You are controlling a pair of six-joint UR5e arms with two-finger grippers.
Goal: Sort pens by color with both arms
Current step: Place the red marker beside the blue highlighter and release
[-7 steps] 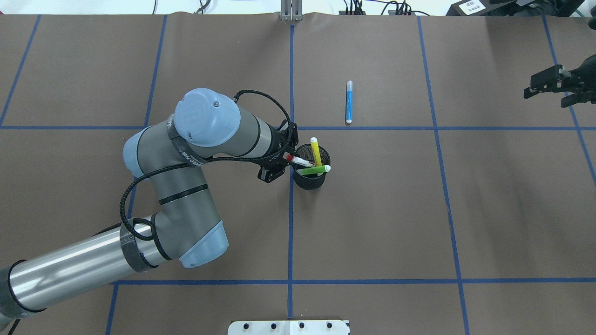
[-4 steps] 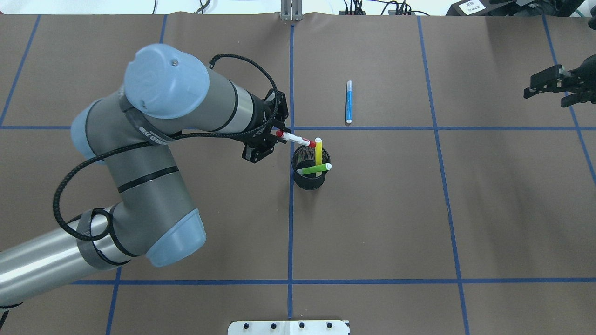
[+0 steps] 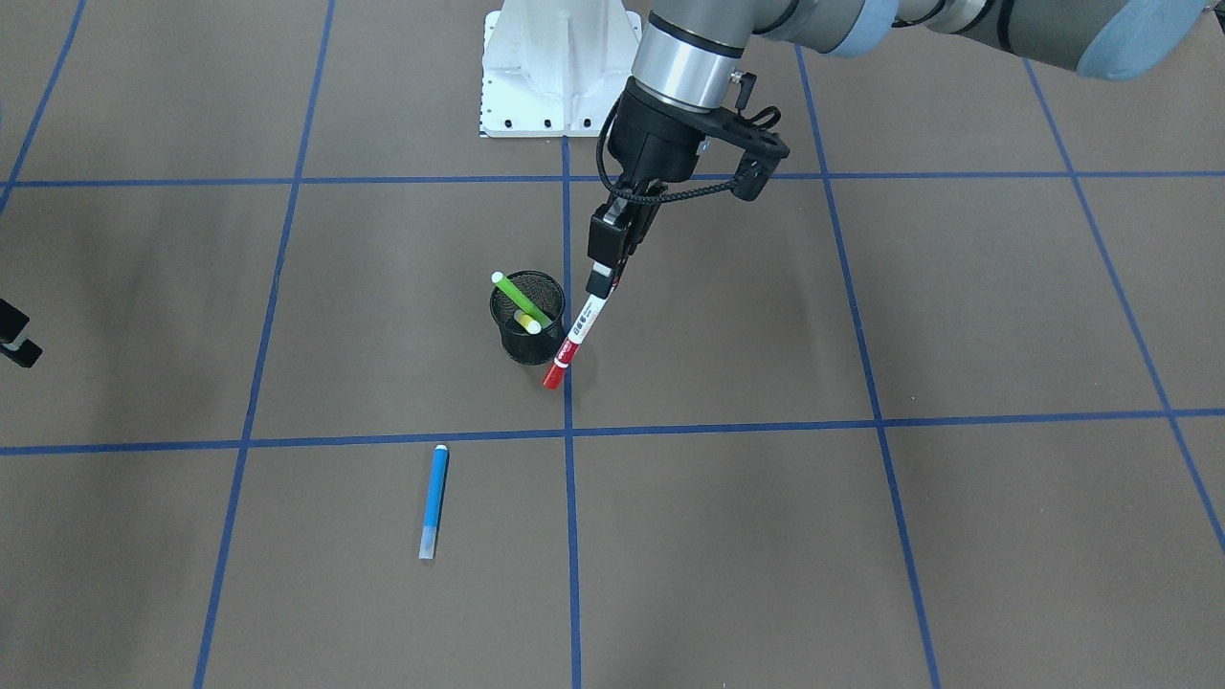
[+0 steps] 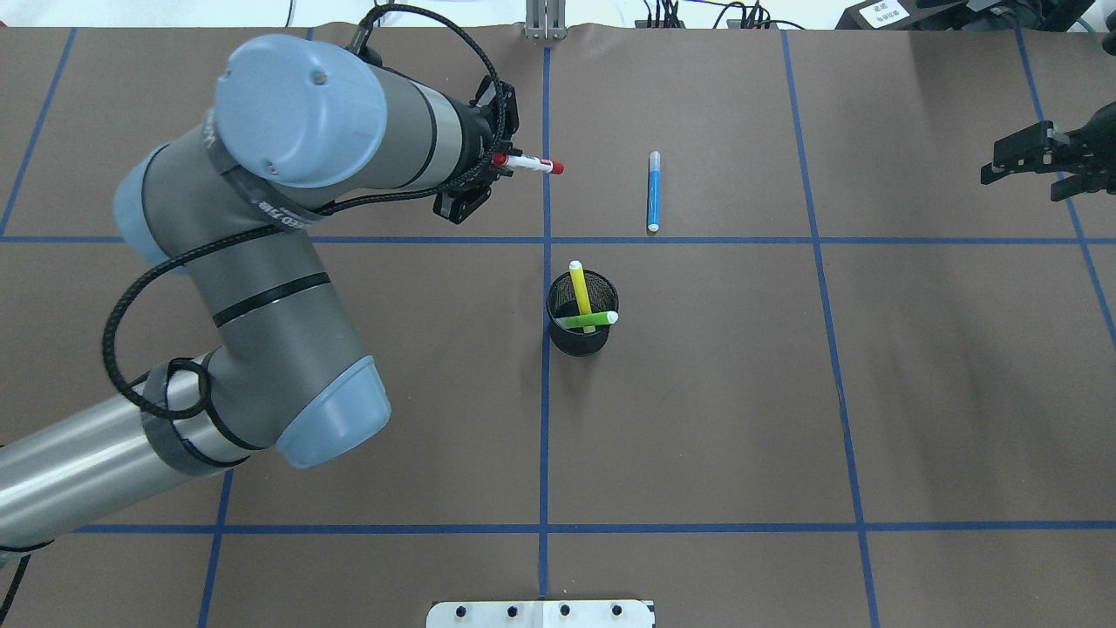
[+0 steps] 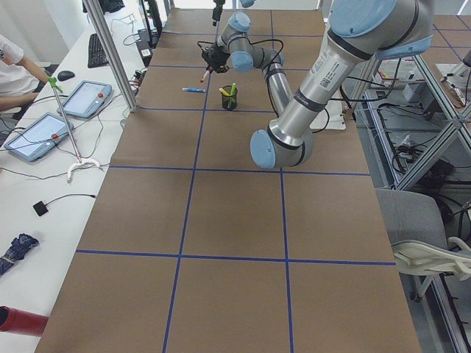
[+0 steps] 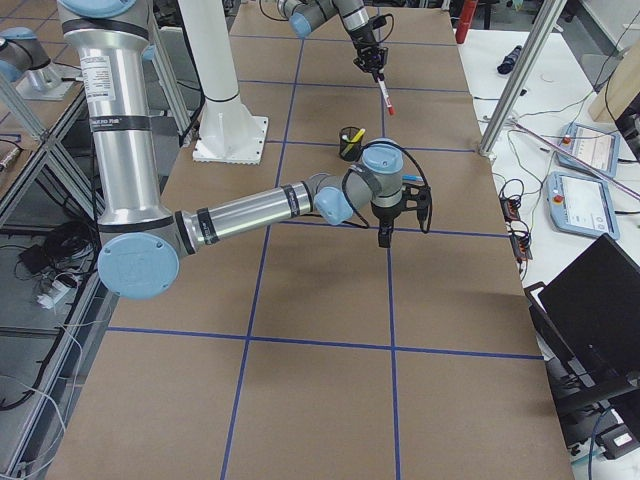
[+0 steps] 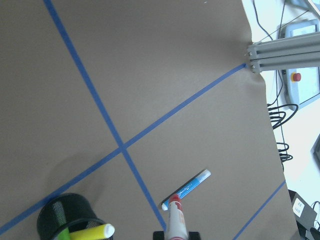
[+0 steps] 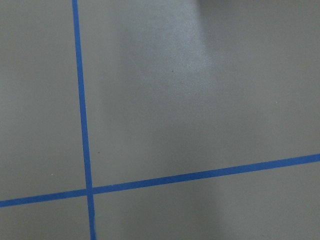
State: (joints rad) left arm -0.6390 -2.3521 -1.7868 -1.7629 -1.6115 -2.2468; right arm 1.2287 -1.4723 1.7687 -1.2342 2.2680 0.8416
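Left hand (image 4: 500, 162) clenched on white pen with red ends (image 4: 528, 163), now lifted out of black mesh cup (image 4: 580, 342), carried toward far side of surface (image 4: 741, 419), near flat-lying blue pen (image 4: 654, 194). Front view shows pen hanging slanted, red tip down; overhead foreshortens it. Yellow pen (image 4: 577, 286), green pen (image 4: 586, 320) lean inside cup. Right hand (image 4: 1016, 157) spread, empty, at surface's right edge

Lighting was bright, even and from overhead. The tabletop (image 4: 697, 419) carried only faint, soft shadows, one beside the cup (image 7: 60, 217). Glare streaked the left arm (image 4: 78, 471) on its metal tube. The pen (image 7: 175, 222), close to the lens, looked soft. A pale sheen crossed the right wrist view.
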